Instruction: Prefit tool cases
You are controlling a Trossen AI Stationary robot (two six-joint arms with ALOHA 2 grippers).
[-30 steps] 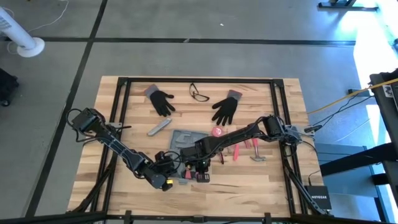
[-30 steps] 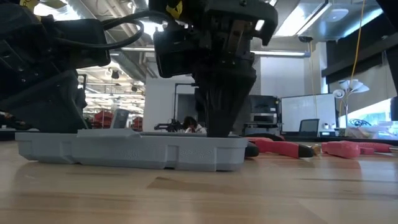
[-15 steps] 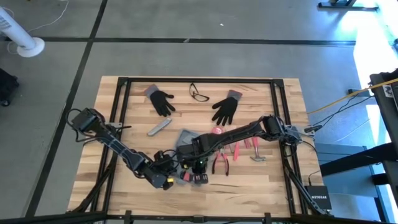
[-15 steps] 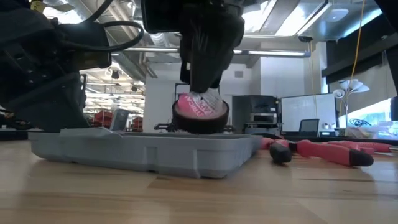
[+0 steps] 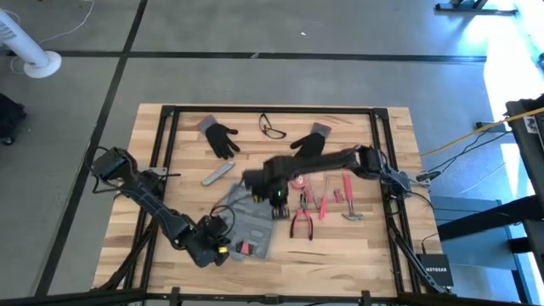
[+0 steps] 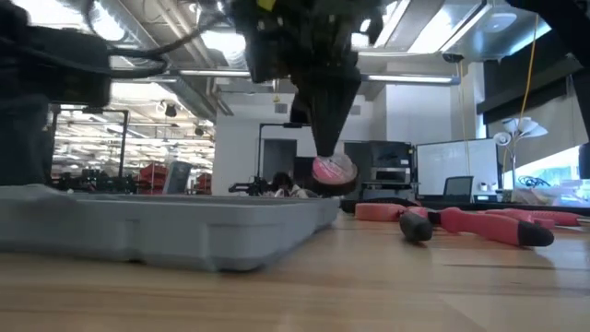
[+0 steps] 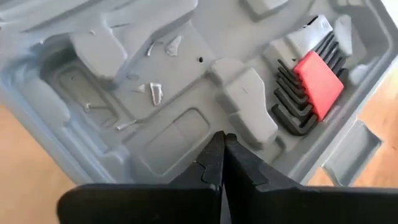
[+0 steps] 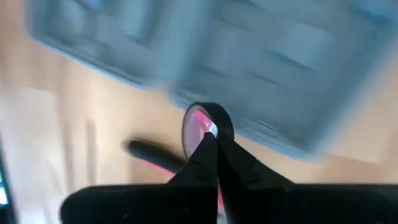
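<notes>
The blue-grey tool case (image 5: 248, 218) lies open side up near the table's front, skewed to its edges, with a red-and-black hex key set (image 7: 311, 87) in one recess. My left gripper (image 5: 229, 245) is shut, its tips (image 7: 222, 137) down inside the case at its near-left part. My right gripper (image 5: 276, 202) hangs above the case's far right corner, shut on a pink disc (image 6: 334, 171) with a black rim. My left gripper sets its shut fingertips on the case's moulded inner floor (image 7: 208, 127), beside a raised block (image 7: 249, 102). It comes slanting down from the near-left. The case lies flat on the table. My right gripper pinches the pink disc's upper edge (image 8: 208, 129) between its two fingertips, pointing down from above. The disc hangs on edge below them, clear of the case and table.
Red-handled pliers (image 5: 302, 223), screwdrivers (image 5: 323, 200) and a hammer (image 5: 351, 214) lie right of the case. Farther back are two black gloves (image 5: 223, 136) (image 5: 310, 146), glasses (image 5: 272, 127) and a slim grey bar (image 5: 217, 174). Bare wood shows along the right and front edges.
My right gripper has risen out of the case with the pink disc and gone toward the far edge. My left gripper has swung toward the near-left corner and rolled; the case has slid that way with it and turned about on the table.
</notes>
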